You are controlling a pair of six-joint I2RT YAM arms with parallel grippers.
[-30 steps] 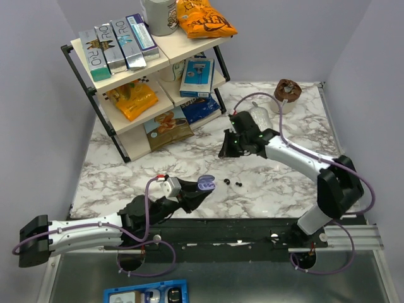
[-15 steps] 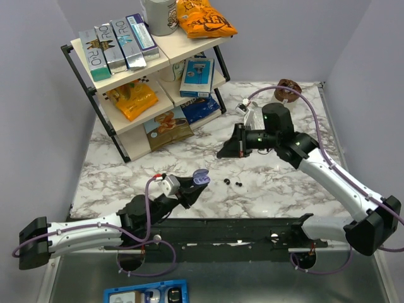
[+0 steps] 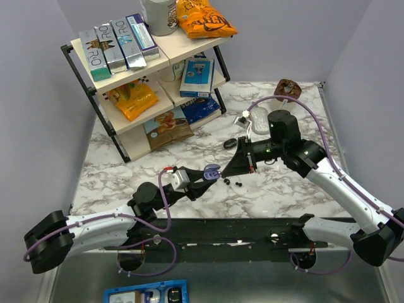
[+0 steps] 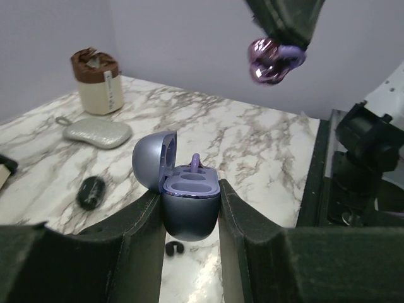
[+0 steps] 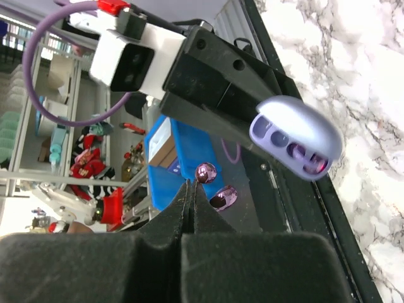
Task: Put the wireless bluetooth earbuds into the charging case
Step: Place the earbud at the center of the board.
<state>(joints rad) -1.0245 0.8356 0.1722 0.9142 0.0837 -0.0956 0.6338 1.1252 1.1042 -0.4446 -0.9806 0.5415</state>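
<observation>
My left gripper is shut on the purple charging case and holds it above the table with the lid open. In the left wrist view the case sits between my fingers, and a purple earbud stem stands in one socket. My right gripper is shut on a shiny purple earbud, close to the case, above it and to its right. In the right wrist view the earbud sticks out past my shut fingertips, with the case to the upper right.
Two small black pieces lie on the marble under the grippers. A black oval thing, a grey pouch and a brown-topped cup lie behind. A shelf rack with boxes and snack bags stands at the back left.
My right gripper has moved up with the earbud, from mid-table to beside the case. My left gripper has carried the case up and to the right.
</observation>
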